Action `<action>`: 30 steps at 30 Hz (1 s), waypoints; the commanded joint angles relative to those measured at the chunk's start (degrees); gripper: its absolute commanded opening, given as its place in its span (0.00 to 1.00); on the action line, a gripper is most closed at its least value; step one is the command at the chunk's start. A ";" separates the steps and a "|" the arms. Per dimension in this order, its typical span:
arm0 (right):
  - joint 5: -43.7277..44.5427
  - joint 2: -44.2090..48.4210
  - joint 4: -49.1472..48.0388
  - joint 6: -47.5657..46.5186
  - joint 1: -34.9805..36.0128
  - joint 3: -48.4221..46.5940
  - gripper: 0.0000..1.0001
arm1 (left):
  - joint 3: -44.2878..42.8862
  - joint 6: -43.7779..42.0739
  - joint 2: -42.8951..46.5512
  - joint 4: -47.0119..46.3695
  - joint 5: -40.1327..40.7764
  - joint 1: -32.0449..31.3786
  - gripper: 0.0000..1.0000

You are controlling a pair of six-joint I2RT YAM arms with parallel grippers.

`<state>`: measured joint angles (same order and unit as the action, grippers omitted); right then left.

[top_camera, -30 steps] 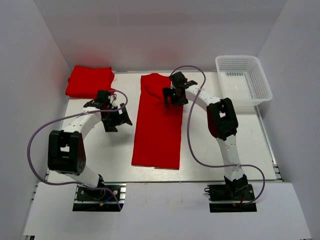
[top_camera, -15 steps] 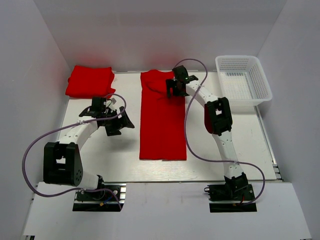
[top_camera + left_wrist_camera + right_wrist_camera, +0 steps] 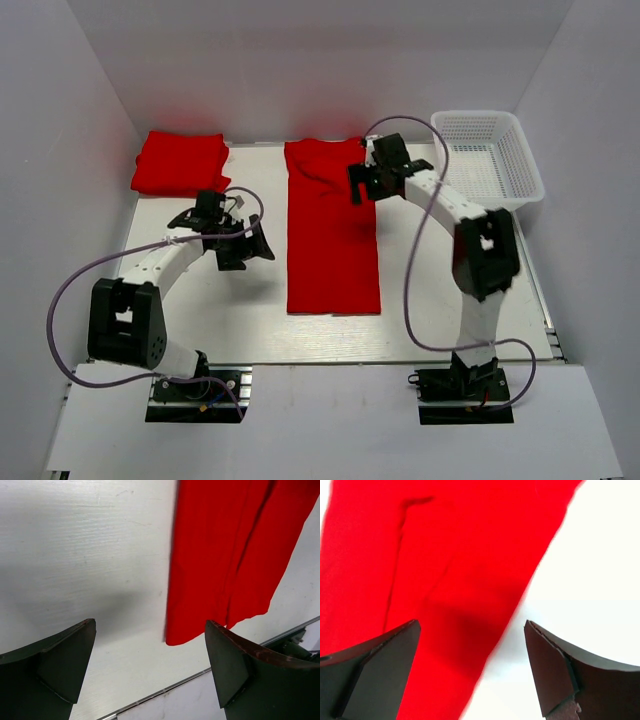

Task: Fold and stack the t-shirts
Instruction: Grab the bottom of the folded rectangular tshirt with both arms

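Note:
A red t-shirt [image 3: 332, 225], folded lengthwise into a long strip, lies flat in the middle of the table. It also shows in the left wrist view [image 3: 230, 550] and in the right wrist view [image 3: 435, 570]. A second red t-shirt [image 3: 180, 162] lies folded at the back left. My left gripper [image 3: 258, 242] is open and empty, just left of the strip. My right gripper [image 3: 362, 188] is open and empty above the strip's upper right edge; in its own view [image 3: 470, 675] that edge runs between the jaws.
A white mesh basket [image 3: 487, 166] stands at the back right. White walls close in the table on three sides. A metal rail [image 3: 400, 362] runs along the table's near edge.
The long shirt was drawn toward the back and right and now lies straight. My right gripper moved right and rose. My left gripper moved right toward the shirt's left edge.

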<state>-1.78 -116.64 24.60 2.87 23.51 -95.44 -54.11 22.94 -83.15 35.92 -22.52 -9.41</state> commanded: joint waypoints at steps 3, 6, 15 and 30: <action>11.14 17.48 -2.90 4.48 3.46 20.49 0.90 | 1.44 1.40 4.76 0.91 4.86 -5.08 1.00; 12.51 28.26 -1.66 8.10 6.81 32.96 0.90 | 2.68 2.72 4.76 0.11 7.47 -9.91 1.00; 14.88 44.92 -1.22 23.93 19.37 53.43 0.90 | 2.69 6.33 3.61 1.61 16.81 -22.84 1.00; 20.50 38.95 2.56 30.88 25.89 51.49 0.90 | 1.20 9.67 -2.54 3.45 25.07 -32.16 1.00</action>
<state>16.97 -77.28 27.68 31.64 48.84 -41.63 -51.75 32.01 -85.54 39.16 0.95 -40.38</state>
